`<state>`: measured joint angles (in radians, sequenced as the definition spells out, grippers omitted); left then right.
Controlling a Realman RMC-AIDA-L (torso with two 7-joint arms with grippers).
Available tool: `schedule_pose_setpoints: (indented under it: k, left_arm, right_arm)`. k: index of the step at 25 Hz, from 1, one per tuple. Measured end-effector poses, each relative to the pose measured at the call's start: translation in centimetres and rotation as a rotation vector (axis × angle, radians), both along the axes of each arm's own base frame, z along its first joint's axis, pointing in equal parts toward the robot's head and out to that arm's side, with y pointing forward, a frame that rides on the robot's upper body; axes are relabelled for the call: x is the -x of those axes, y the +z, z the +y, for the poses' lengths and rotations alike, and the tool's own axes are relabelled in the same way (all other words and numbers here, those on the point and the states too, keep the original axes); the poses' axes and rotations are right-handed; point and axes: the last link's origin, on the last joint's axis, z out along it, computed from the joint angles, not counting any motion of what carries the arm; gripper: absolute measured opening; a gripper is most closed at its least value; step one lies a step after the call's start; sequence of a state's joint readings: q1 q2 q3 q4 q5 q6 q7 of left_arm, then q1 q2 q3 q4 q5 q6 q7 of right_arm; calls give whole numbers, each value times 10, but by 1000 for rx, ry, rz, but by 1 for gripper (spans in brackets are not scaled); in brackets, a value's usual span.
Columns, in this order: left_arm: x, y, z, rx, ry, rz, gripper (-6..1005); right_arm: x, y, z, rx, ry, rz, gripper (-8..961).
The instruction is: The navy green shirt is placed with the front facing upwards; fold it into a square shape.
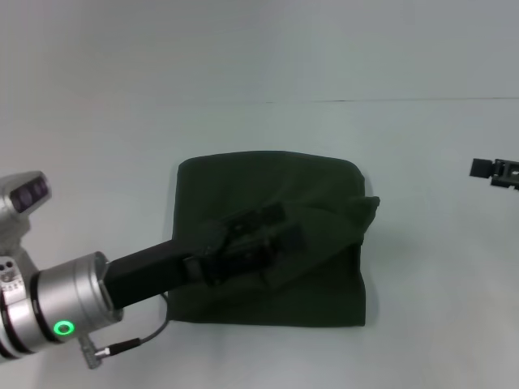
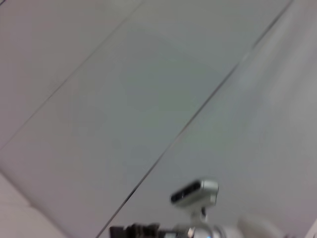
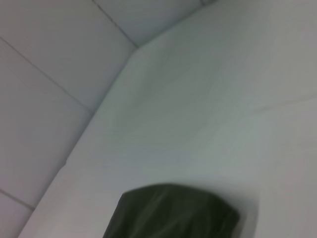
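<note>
Left tool (image 1: 280, 231) over folded navy green shirt (image 1: 243, 182).

Soft, even, cool light fills all three views, with no hard glare anywhere. On the pale bench (image 1: 422, 267) the dark shirt (image 1: 324, 279) casts only a thin, faint shadow along its near and right edges. The shirt is so dark that its folds barely read, and the black left hand (image 1: 251, 239) over it nearly merges with the cloth. Both wrist views are blurred: the wall seams smear, and the shirt's edge in the right wrist view is out of focus.
</note>
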<state>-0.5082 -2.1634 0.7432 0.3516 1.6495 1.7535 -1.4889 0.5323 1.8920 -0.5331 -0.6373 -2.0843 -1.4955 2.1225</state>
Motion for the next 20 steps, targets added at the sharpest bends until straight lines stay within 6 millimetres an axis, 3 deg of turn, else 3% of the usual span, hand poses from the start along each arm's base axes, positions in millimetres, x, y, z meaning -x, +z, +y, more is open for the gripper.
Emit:
schedule_pose_setpoints:
  k: [7,14,20]
  left_arm:
    - [17,13,0,-105,-106,199,954]
    - [29,17,0,-171,-191,352,949]
    - [34,21,0,-208,-287,461,950]
  right_arm:
    - [23,-16,13,162,-42,17,914]
    - [40,-45,17,286,-94,65,914]
    - [39,-54,14,334,-203,119,914]
